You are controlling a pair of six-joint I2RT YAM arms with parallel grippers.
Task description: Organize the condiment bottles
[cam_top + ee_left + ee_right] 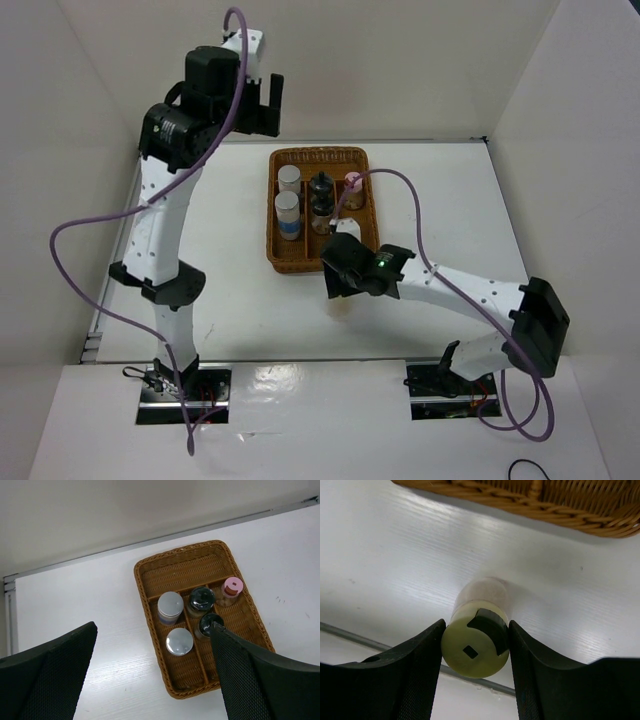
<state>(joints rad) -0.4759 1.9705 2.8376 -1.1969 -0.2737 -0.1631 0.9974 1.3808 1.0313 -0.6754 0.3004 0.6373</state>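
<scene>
My right gripper (476,628) is shut on the pale-yellow-capped shaker (475,647), just off the near edge of the wicker basket (520,505). In the top view the right gripper (342,280) hides most of that shaker. The basket (272,205) holds two silver-lidded blue-label shakers (289,178) (287,208) in the left lane, two dark-capped ones (321,185) (321,209) in the middle and the pink-capped one (353,183) on the right. My left gripper (262,105) is open and empty, raised high over the back left; its view shows the basket (145,587) below the left gripper (152,630).
White walls enclose the table on the left, back and right. A purple cable (400,185) loops from the right arm over the basket's right side. A metal strip (370,642) runs along the table near my right gripper.
</scene>
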